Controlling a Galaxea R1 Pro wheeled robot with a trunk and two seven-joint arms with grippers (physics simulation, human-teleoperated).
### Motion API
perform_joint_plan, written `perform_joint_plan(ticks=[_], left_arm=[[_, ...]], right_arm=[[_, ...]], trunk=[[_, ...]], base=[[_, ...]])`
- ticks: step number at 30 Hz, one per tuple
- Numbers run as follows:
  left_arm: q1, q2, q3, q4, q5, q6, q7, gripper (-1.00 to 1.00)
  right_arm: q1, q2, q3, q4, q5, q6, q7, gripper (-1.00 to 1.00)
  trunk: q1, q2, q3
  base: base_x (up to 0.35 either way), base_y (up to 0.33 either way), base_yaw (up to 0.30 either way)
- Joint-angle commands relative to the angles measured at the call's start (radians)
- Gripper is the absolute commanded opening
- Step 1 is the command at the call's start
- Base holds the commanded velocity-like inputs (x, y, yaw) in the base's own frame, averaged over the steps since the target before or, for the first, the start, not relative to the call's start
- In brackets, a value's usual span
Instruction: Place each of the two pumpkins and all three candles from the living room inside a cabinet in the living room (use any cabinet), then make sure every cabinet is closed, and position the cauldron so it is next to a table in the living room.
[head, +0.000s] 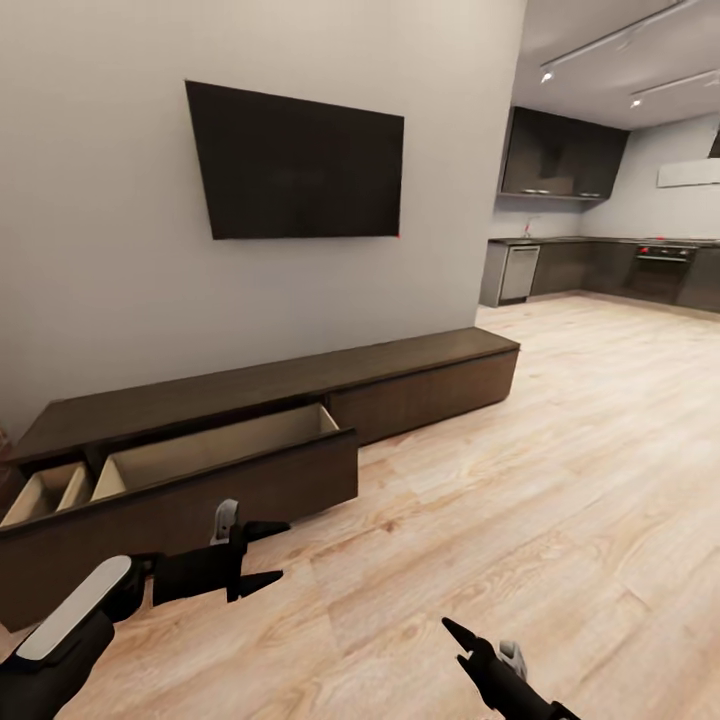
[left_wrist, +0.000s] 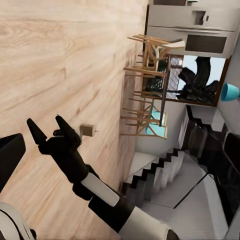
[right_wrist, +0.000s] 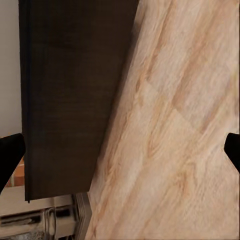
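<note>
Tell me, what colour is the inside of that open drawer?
Pale beige, inside the dark-brown cabinet; the drawer shows best in the head view.

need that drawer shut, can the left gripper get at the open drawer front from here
Probably yes. The left gripper, empty and open, hovers well short of the open drawer front of the cabinet, with nothing between them.

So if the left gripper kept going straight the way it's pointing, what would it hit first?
Probably nothing soon: the left gripper points sideways along the open drawer front, toward bare wood floor.
</note>
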Motion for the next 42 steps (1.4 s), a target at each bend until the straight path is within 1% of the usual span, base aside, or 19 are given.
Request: perform_joint_plan(ticks=[1, 11, 20, 27, 33, 38, 42], left_arm=[[0.0, 0.001, -0.001, -0.002, 0.01, 0.001, 0.009, 1.0], [0.0, 0.001, -0.002, -0.003, 0.01, 0.001, 0.009, 1.0], [0.0, 0.0, -0.001, 0.0, 0.01, 0.001, 0.009, 1.0], [0.0, -0.001, -0.001, -0.001, 0.01, 0.001, 0.009, 1.0], [0.0, 0.0, -0.001, -0.002, 0.011, 0.001, 0.009, 1.0], [0.0, 0.001, -0.001, -0.003, 0.012, 0.001, 0.009, 1.0], [0.0, 0.001, -0.001, -0.002, 0.012, 0.001, 0.009, 1.0]], right_arm=[[-0.002, -0.002, 0.006, 0.003, -0.011, 0.008, 0.006, 1.0], [-0.002, -0.008, 0.004, 0.004, -0.012, 0.008, 0.006, 1.0], [-0.002, -0.007, 0.004, 0.004, -0.011, 0.005, 0.004, 1.0], [-0.002, -0.007, 0.005, 0.003, -0.011, 0.0, 0.004, 1.0], [-0.002, -0.007, 0.005, 0.004, -0.013, -0.015, 0.005, 1.0], [-0.002, -0.007, 0.005, 0.004, -0.025, -0.02, 0.005, 1.0], [-0.001, -0.008, 0.005, 0.004, -0.027, -0.027, 0.005, 1.0]], trunk=[[0.0, 0.0, -0.001], [0.0, 0.0, 0.004], [-0.004, 0.002, 0.042], [-0.031, 0.05, 0.065], [-0.031, 0.05, 0.068], [-0.031, 0.05, 0.07], [-0.031, 0.05, 0.072]], base=[[-0.044, -0.005, -0.29], [-0.009, -0.001, -0.29], [0.0, 0.0, -0.265], [0.0, 0.0, -0.1], [0.0, 0.0, -0.254], [0.0, 0.0, -0.268], [0.0, 0.0, -0.27]])
